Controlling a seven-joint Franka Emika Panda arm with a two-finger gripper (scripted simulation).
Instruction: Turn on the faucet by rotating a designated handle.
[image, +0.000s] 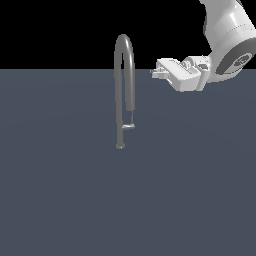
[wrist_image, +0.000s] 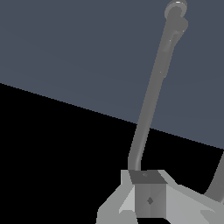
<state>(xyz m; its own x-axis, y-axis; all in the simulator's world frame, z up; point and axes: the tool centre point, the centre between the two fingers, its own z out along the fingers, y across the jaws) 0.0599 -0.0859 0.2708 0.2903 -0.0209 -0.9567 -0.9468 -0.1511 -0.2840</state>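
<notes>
So the tiny pale silver lever stub of a handle (image: 128, 127) is sitting low on the faucet, just above its small round foot and poking toward the exterior view's right, and honestly that's where I'm seeing trouble brewing: it's such a small target that any approach is risking a miss, or the fingers are bumping the tube instead and just sliding off without turning anything. The tall thin grey metal faucet (image: 123, 90), bent like an upside-down U, is standing upright on the flat dark grey-blue floor (image: 60, 200), with its free end hanging down right next to the handle, so the gap there is looking cramped for a bulky tool. The white robot gripper (image: 154, 73) is hovering well apart from the faucet, off to the exterior view's right and roughly level with the upper part of the arch, way higher than the handle. It isn't gripping anything, but whether its jaws are spread or closed, I can't tell. In the wrist view the tube (wrist_image: 151, 100) is stretching away toward the foot.
</notes>
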